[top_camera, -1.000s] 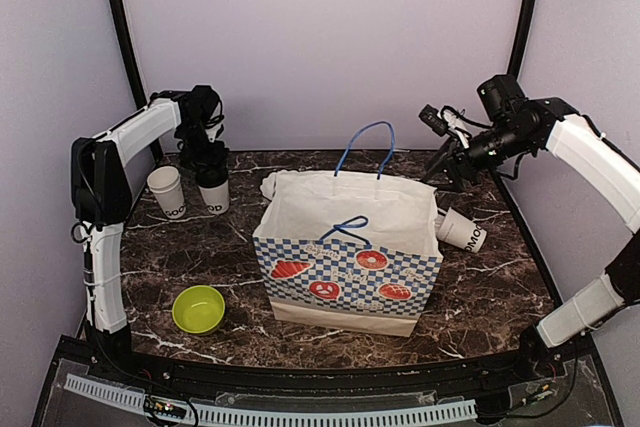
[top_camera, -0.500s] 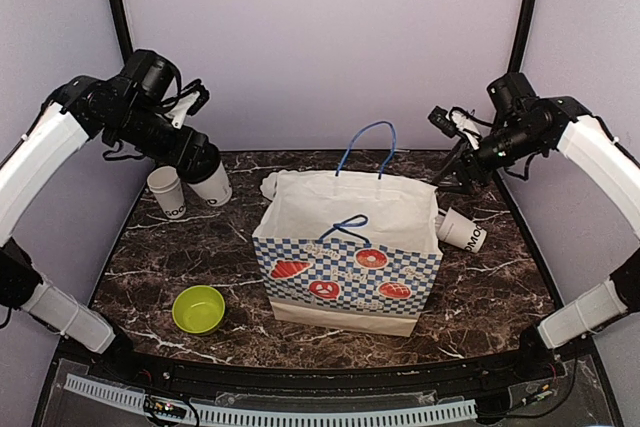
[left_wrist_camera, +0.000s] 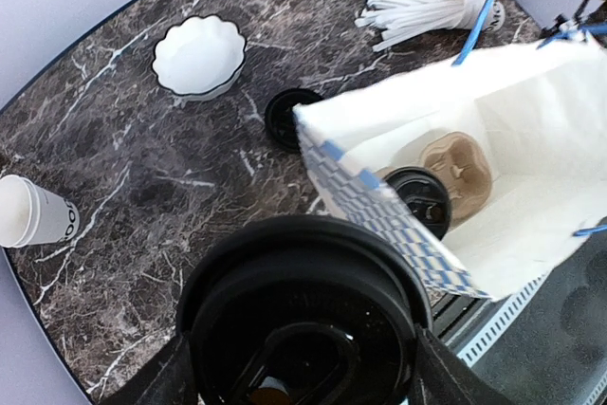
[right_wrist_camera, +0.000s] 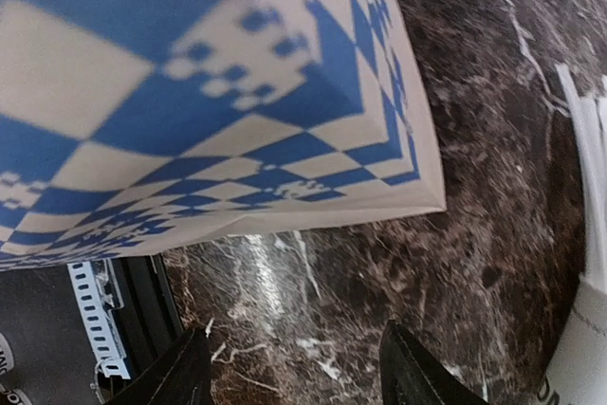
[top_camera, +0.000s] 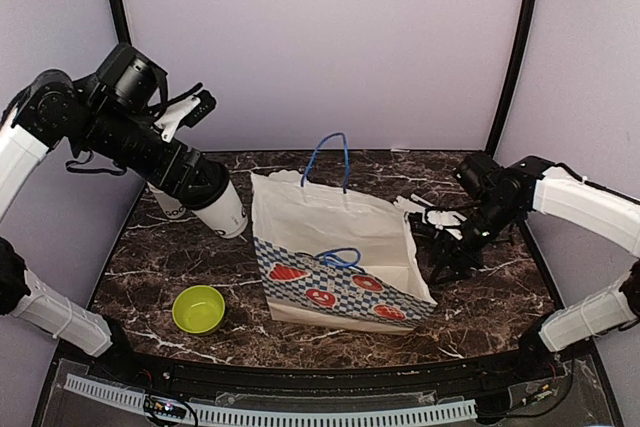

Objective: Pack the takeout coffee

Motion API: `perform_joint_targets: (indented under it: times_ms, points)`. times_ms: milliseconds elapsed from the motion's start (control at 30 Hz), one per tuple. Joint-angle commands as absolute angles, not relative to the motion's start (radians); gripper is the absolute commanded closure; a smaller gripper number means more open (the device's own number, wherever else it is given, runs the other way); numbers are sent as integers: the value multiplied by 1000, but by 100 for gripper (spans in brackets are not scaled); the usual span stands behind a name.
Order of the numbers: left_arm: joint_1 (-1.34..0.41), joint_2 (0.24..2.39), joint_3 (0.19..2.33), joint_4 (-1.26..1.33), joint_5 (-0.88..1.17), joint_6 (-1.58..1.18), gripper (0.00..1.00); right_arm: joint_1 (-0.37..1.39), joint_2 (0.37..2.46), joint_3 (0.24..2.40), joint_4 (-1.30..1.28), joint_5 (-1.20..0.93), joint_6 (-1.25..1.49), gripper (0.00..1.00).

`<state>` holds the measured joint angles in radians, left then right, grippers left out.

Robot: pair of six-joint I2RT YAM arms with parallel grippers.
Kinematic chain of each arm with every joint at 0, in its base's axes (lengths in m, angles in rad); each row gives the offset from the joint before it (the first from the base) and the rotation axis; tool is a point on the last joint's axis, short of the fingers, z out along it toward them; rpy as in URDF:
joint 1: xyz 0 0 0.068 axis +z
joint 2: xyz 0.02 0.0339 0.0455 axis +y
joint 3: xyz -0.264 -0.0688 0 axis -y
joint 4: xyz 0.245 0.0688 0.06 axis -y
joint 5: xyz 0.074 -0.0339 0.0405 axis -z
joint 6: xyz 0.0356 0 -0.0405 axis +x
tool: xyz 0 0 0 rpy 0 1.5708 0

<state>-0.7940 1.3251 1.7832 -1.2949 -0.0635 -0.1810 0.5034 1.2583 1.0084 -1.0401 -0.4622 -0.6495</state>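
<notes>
Coffee is up in the air. The left gripper [top_camera: 210, 192] pinches a cup [top_camera: 228, 215] by its sides. The cup hangs tipped, high over the table [top_camera: 150, 267], just left of the bag [top_camera: 340, 247]. In the left wrist view the cup's black top fills the bottom of the picture, with a finger on each side.

The bag is open, but it leans and its top edge is bent. Down inside lies a brown tray [left_wrist_camera: 462, 170]. Next to it is what I think is a packed cup [left_wrist_camera: 417, 198], with only its black top showing.

The right gripper [right_wrist_camera: 294, 348] is low by the bag's right bottom corner. Its fingers are spread, with only table between them, so it holds nothing. I cannot tell if it touches the bag.

One more cup, the far cup [left_wrist_camera: 30, 215], stands on the table well away from the bag. A loose lid [left_wrist_camera: 287, 117] lies just beside the bag.

What could go wrong? The bag mouth is crooked, so the cup could bump the paper edge on the way in and fold it down or knock the bag over. The cup is tipped, so coffee could leak at the lid if it tips more. It could also land on top of the packed cup and not in a free hole of the tray, and then fall on its side. If the right gripper pushes the bag, the mouth could slide away from under the cup.
</notes>
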Motion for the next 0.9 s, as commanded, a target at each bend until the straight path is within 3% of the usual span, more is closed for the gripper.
perform_joint_targets:
  times_ms: [0,533,667,867]
  points:
    - [-832,1273,1873,-1424,-43,-259,44,557,1357,1089,-957,-545,-644,41]
    - [-847,1253,1952,-1442,-58,-277,46,485,1562,1328,-860,-574,-501,39]
    - [-848,1229,2007,-1412,-9,-281,48,480,1662,1416,-876,-613,-503,39]
    - [-848,1186,2032,-1282,219,-251,49,445,1740,1514,-929,-692,-504,40]
